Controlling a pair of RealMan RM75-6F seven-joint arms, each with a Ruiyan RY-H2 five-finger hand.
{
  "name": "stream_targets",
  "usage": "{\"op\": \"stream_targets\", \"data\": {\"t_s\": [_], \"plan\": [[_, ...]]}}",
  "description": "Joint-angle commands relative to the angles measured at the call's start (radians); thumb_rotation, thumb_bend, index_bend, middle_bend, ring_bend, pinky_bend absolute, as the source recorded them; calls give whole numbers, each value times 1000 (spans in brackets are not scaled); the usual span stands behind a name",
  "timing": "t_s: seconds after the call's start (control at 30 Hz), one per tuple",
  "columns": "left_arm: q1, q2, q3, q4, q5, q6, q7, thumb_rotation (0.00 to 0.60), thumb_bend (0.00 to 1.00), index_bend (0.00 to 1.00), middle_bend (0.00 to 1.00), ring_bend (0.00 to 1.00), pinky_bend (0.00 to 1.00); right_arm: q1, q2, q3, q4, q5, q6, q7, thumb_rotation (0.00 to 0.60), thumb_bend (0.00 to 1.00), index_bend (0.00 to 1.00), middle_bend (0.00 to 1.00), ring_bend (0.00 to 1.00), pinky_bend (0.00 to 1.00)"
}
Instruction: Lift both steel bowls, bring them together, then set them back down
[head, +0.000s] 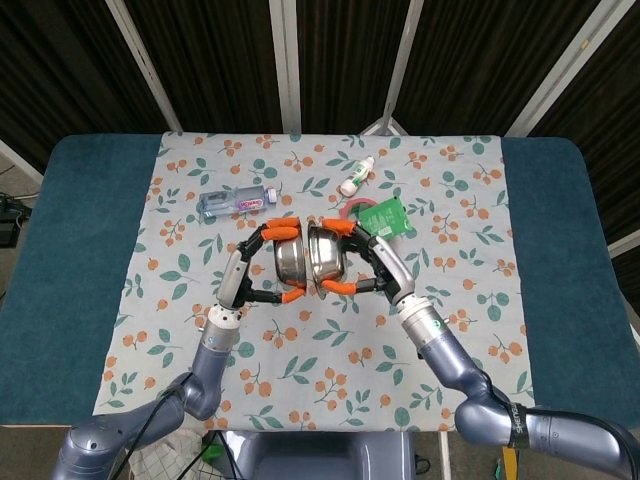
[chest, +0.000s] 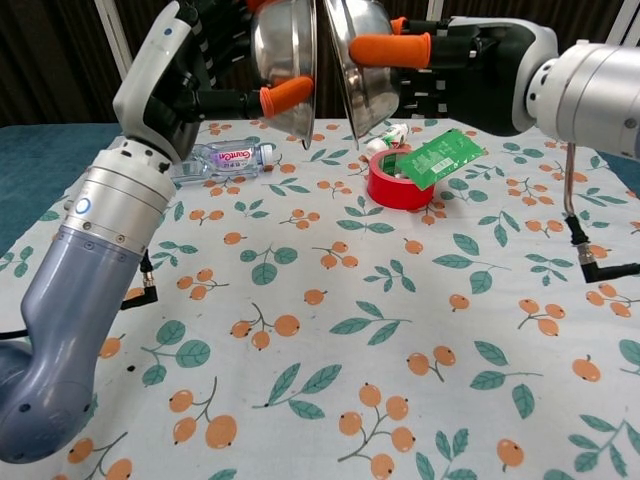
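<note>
Both views are evenly and brightly lit from above, so the floral-print tablecloth (head: 330, 330) shows only faint, soft shadows, while the slatted backdrop across the top of each frame stays dark. The 2 shiny steel bowls (chest: 320, 55) catch pale glare along their rims and sides at the upper centre of the chest view. Focus is sharp in the head view; in the chest view the grey arm at lower left looms large and slightly soft.

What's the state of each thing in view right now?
left hand: holds the left bowl
right hand: holds the right bowl
left bowl: lifted, on edge
right bowl: lifted, rim just short of the left bowl's
water bottle: lying flat
small white bottle: lying flat
red tape roll: flat, green packet on it
</note>
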Motion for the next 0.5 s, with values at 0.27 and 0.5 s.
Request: {"op": "stream_targets", "data": {"t_s": [0.27, 0.5], "plan": [[-15, -39, 6, 30, 5, 16, 1, 600, 5, 358, 245, 233, 455, 22, -30, -2, -34, 41, -1, -67, 600, 127, 360, 321, 394, 240], [-8, -23, -5, 38, 2, 51, -5, 600, 5, 358, 245, 233, 455, 3, -4, 18, -25, 61, 12, -71, 600, 127, 363, 322, 394, 240]]}}
